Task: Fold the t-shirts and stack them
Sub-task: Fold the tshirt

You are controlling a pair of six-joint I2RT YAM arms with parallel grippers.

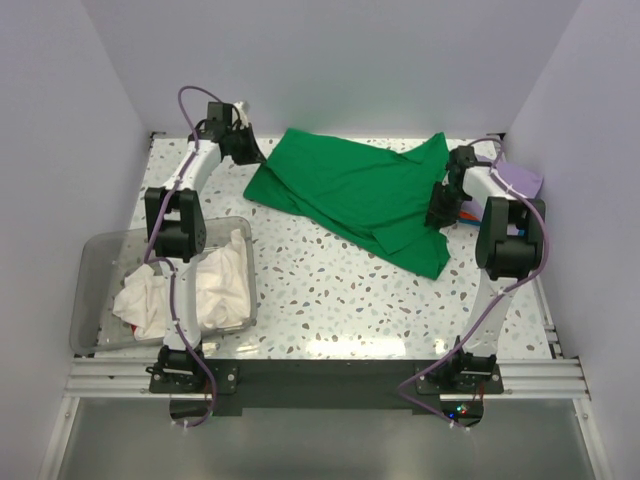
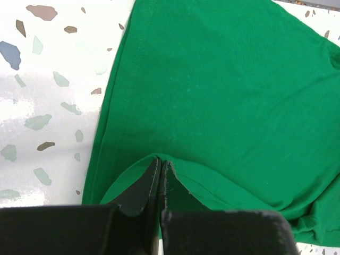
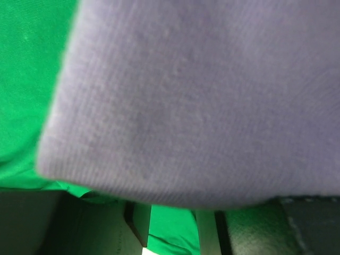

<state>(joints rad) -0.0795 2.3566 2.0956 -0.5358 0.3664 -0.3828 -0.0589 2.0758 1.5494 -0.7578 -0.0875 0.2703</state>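
Green t-shirt [image 1: 360,190] is lying mostly flat but rumpled across the far middle of the bench [image 1: 340,290], with a few layers folded over each other and its near corner pointing toward the right arm.

Left claw [image 1: 247,150] is down at the shirt's far-left edge. From the left wrist view its fingers [image 2: 141,188] are pressed right together, with the hem of the green cloth bunched up and pinched between the tips, so it's clamped on that edge.

Right claw [image 1: 440,212] sits at the right edge of the same shirt. Honestly can't tell if it's gripping or not, because the right wrist view is almost totally blocked by blurry purple cloth hanging right in front of the lens. All I can make out is some green to the left of it and below it, and the two fingers a little apart at the bottom.

That purple cloth is the lavender t-shirt [image 1: 522,180], heaped at the far-right edge of the bench just behind the right arm.

White t-shirts [image 1: 222,278] are crumpled inside the clear bin [image 1: 90,290] at the near left, beside the left arm's base.
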